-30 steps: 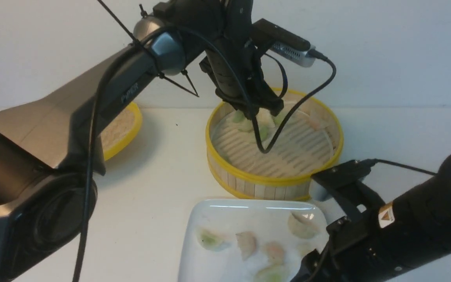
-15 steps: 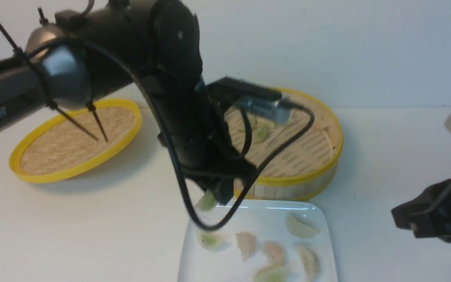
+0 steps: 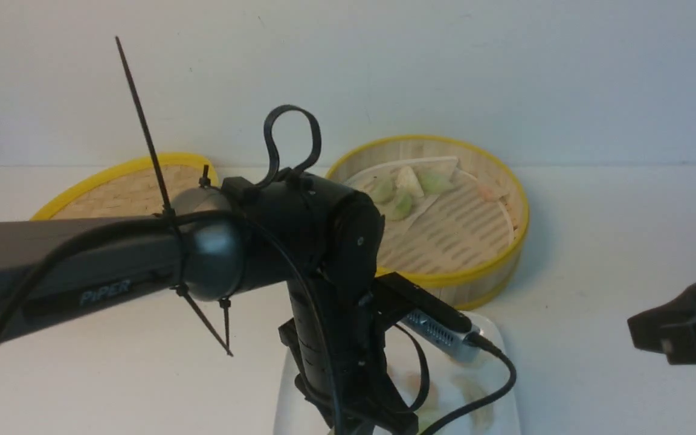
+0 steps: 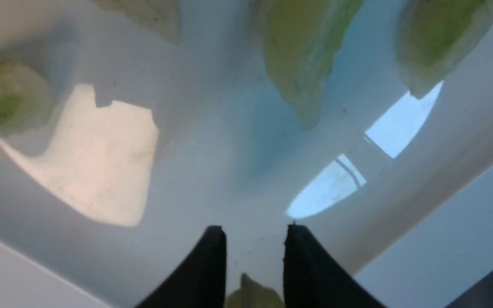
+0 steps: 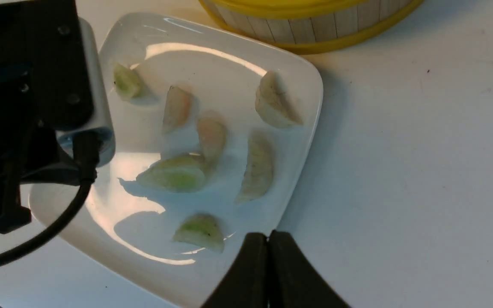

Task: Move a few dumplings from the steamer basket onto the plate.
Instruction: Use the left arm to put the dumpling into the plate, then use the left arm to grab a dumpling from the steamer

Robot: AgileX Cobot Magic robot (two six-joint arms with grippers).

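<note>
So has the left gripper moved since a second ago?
Yes. From over the steamer basket the left gripper came toward the camera, now low over the plate in front of it.

Place: a robot test bench, more lab than kitchen.
Surface: bare white tabletop against a blank white wall.
Rig: black arm marked PiPER, cable-tied wiring, wrist camera on a lead.
Props: bamboo steamer basket, woven lid, white plate of dumplings.
</note>
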